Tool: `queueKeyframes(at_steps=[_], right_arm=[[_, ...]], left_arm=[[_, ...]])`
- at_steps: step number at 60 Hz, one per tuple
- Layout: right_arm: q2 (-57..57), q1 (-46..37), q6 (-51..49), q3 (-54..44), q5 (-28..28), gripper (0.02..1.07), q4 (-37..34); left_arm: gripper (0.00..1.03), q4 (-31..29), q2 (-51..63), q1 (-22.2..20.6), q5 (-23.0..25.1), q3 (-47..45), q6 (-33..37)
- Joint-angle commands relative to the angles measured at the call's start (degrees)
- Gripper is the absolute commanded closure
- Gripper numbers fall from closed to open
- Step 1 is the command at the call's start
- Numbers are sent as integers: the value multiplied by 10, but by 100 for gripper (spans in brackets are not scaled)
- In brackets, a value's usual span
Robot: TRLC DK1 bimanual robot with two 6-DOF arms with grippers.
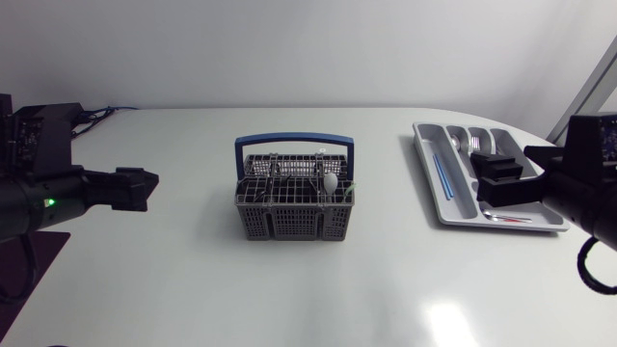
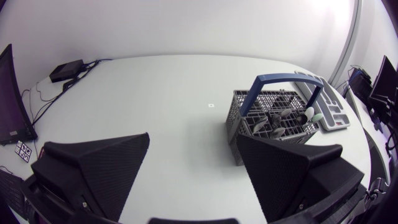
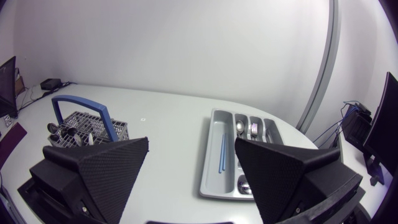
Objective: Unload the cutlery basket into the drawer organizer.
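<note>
A grey wire cutlery basket (image 1: pixel 293 202) with a blue handle (image 1: pixel 293 143) stands mid-table, holding a white spoon (image 1: pixel 331 182) and other cutlery. The grey drawer organizer (image 1: pixel 434 198) lies at the right with a blue stick (image 1: pixel 442 177), a spoon and a fork in it. My left gripper (image 1: pixel 145 189) hangs open well left of the basket, with nothing between its fingers. My right gripper (image 1: pixel 496 179) is open over the organizer's right part. In the left wrist view the basket (image 2: pixel 273 118) is ahead of the open gripper (image 2: pixel 193 177). In the right wrist view the organizer (image 3: pixel 214 168) lies ahead of the open gripper (image 3: pixel 193 174), the basket (image 3: pixel 81 127) off to its side.
The white table (image 1: pixel 289 289) has bare surface in front of and around the basket. The organizer sits close to the table's right edge.
</note>
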Motion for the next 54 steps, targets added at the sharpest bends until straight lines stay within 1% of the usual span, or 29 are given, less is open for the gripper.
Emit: queueKeyframes(at_steps=[1,8,13,16,21,29,31,35,38,43,54], right_arm=[[40,7,21,47,4,7,-33],[99,-1,51,98,-3,7,-80],[139,-5,59,132,-6,7,-116],[165,-5,70,154,-8,7,-141],[190,-3,71,176,-49,7,-174],[206,6,70,196,-85,7,-200],[211,6,64,200,-95,7,-209],[221,6,35,208,-141,7,-227],[228,5,19,214,-157,7,-238],[240,9,-9,222,-158,7,-256],[257,28,-37,223,-157,7,-264]], left_arm=[[5,-12,24,-3,8,33,25],[4,-29,53,-9,14,57,41],[4,-40,75,-38,14,73,49],[4,-50,94,-44,14,90,50],[5,-66,122,-57,14,110,57],[5,-73,157,-59,14,138,59],[5,-78,170,-62,14,146,63],[5,-90,194,-67,14,161,65],[5,-91,204,-76,14,165,71],[6,-91,231,-88,14,179,79],[6,-88,278,-114,13,205,103]])
